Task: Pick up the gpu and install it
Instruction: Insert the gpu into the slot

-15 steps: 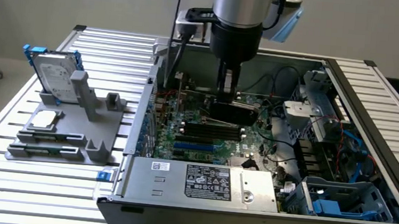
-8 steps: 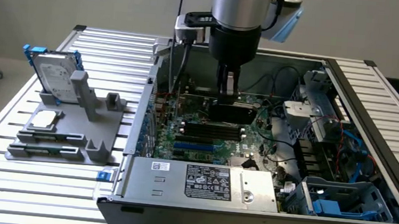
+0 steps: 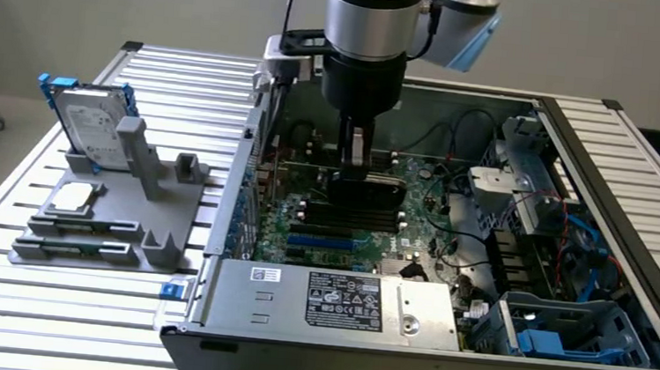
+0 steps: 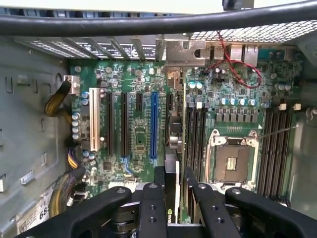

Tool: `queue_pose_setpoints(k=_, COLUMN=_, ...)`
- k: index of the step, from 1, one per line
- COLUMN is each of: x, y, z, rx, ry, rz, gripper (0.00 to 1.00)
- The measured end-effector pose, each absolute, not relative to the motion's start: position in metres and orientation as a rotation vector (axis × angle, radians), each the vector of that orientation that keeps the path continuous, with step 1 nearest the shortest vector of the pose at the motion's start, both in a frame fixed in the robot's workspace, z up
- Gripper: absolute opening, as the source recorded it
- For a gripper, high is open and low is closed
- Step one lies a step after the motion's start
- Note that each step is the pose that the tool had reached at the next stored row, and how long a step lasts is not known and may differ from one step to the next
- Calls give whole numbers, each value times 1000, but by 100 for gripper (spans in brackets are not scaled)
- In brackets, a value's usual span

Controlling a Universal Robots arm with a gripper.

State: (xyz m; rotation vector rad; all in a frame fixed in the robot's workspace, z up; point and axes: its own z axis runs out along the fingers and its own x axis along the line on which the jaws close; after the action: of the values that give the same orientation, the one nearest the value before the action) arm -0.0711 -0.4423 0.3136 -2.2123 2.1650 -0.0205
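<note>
The gpu (image 3: 367,191) stands on edge inside the open computer case (image 3: 612,198), just over the green motherboard (image 3: 326,229). My gripper (image 3: 355,171) comes straight down from above and is shut on the card's upper edge. In the wrist view the gpu (image 4: 172,148) runs edge-on between my two black fingers (image 4: 151,203), with my gripper (image 4: 173,198) closed around it. The card lies between the blue slot (image 4: 153,124) and the memory slots, and its silver end bracket (image 4: 185,49) sits at the case's rear slot openings. Whether the card is seated in a slot is hidden.
A silver hard drive with a blue frame (image 3: 94,122) and a small square chip (image 3: 75,199) rest on a grey stand at the exterior view's left. The power supply (image 3: 333,300) is at the case's near end. The open processor socket (image 4: 233,161), red wires (image 4: 237,64) and yellow cable bundles (image 4: 57,101) surround the card.
</note>
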Motion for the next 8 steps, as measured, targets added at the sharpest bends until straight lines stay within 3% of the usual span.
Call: queue_pose_setpoints(k=8, x=-77, y=-466, z=313, rx=-2206, ry=2154, rz=-2, gripper=26)
